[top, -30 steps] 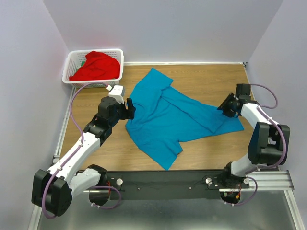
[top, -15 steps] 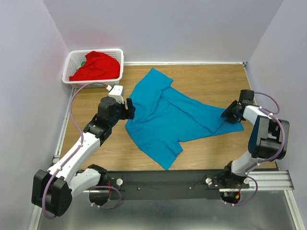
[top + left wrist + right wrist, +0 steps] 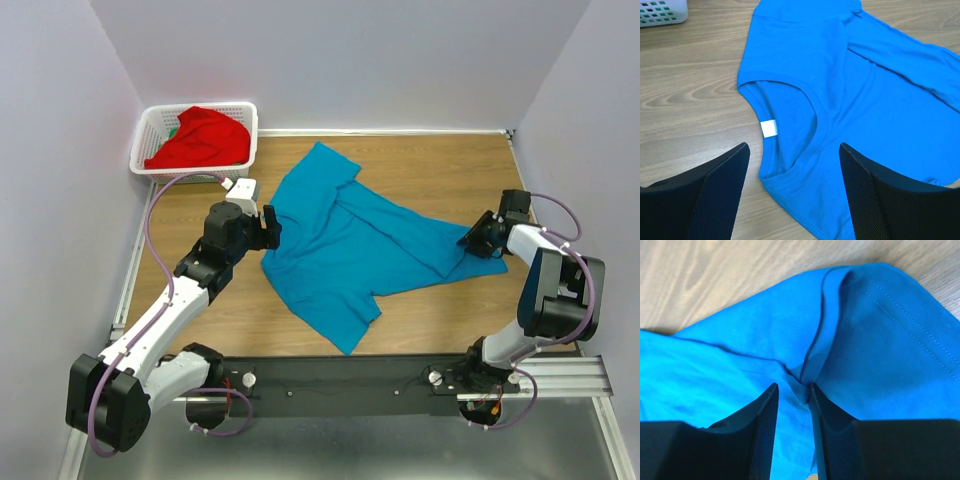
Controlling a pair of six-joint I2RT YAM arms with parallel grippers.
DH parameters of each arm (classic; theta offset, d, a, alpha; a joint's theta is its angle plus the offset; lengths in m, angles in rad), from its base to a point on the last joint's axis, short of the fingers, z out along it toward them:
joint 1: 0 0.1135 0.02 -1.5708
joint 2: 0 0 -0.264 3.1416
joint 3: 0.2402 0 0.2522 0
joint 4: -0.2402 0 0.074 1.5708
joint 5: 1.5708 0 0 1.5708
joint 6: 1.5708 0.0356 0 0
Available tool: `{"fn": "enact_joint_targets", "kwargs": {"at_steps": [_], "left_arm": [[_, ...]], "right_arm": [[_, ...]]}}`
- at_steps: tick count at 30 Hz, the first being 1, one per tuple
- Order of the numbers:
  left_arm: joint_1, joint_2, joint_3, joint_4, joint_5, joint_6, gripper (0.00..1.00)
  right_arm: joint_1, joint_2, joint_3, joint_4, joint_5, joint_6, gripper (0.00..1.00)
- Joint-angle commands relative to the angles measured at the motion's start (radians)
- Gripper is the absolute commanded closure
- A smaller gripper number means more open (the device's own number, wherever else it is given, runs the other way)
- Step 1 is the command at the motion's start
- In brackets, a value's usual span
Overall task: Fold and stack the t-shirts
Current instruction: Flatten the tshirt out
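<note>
Wooden table [image 3: 420, 170], pale walls [image 3: 350, 60]. Left end effector [image 3: 792, 150] open over teal t-shirt [image 3: 350, 250]; right end effector [image 3: 791, 387] part open at its fold. Red t-shirt [image 3: 200, 140] half-hidden in white basket [image 3: 147, 138].

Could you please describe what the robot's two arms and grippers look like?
The left arm and right arm have white links between bulky black joints, each trailed by a looping lilac cable. The left gripper and right gripper are black with two flat fingers; the left's show a fine mesh texture.
</note>
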Motion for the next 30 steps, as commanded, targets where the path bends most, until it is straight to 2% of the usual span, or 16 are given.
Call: {"fn": "enact_joint_targets", "kwargs": {"at_steps": [1,17,30], "left_arm": [[0.007,0.004,0.022,0.000,-0.010,0.005,0.20],[0.010,0.008,0.022,-0.001,-0.007,0.006,0.20],[0.014,0.013,0.022,-0.003,0.002,0.005,0.20]], "right_arm": [[-0.005,-0.039,-0.016,-0.007,-0.038,-0.014,0.61],[-0.003,-0.059,-0.036,-0.053,-0.040,0.003,0.66],[-0.002,-0.071,0.010,-0.109,0.017,-0.063,0.65]]}}
